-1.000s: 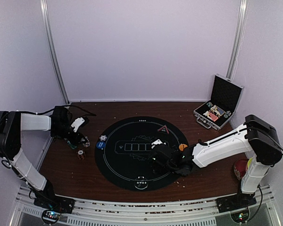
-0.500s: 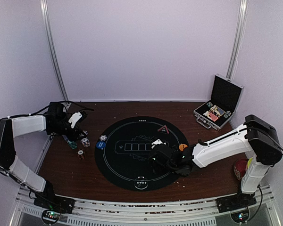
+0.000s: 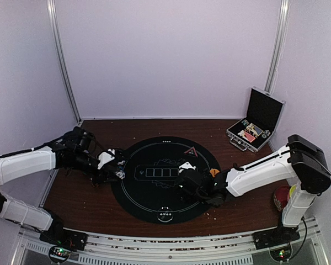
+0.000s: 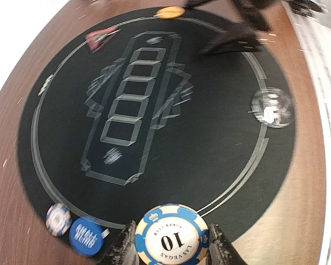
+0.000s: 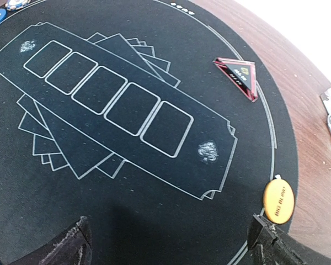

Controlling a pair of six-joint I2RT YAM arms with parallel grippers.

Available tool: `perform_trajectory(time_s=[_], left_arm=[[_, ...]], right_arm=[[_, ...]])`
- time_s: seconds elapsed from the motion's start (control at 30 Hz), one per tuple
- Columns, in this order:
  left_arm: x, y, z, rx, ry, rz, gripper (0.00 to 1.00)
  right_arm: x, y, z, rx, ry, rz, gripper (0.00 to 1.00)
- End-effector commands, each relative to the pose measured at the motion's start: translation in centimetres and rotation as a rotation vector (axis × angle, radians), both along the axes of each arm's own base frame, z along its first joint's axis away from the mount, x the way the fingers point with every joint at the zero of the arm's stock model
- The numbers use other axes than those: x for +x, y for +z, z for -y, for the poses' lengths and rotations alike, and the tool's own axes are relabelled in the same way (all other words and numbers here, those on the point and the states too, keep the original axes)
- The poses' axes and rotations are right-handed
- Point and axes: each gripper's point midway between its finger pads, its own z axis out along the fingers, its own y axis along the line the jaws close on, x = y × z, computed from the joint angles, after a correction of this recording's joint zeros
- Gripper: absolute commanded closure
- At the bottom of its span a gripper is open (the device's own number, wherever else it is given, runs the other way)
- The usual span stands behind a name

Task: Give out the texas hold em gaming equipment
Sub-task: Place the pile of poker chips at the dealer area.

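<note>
At the left rim of the round black felt mat (image 4: pixel 220 138), the left hand (image 3: pixel 111 164) pinches a blue-and-white striped poker chip (image 4: pixel 171 238), just beside a flat blue disc (image 4: pixel 87 236). Across the mat the right hand (image 5: pixel 171 243) hovers wide and empty, farther from that spot.

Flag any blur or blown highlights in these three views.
Left wrist: motion blur smears the mat and the far chip; only the 10 chip in the left gripper is sharp; top-left corner blown white. Right wrist: crisp, triangle and orange disc legible; top-right corner overexposed. Top external: even, dim light, no glare, small print unreadable.
</note>
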Motion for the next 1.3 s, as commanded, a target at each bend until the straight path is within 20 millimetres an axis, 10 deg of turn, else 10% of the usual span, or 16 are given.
perform_trajectory(time_s=[0.0, 0.4, 1.27], left_arm=[[-3.8, 0.2, 2.9, -0.011, -0.185, 0.013, 0.74], [-9.7, -3.9, 8.5, 0.077, -0.472, -0.015, 0.74], [-10.6, -7.6, 12.6, 0.168, -0.516, 0.025, 0.74]], right_arm=[[0.4, 2.4, 1.1, 0.018, -0.029, 0.072, 0.00], [1.7, 3.7, 3.4, 0.059, -0.087, 0.097, 0.00], [1.7, 3.3, 3.3, 0.067, -0.081, 0.075, 0.00]])
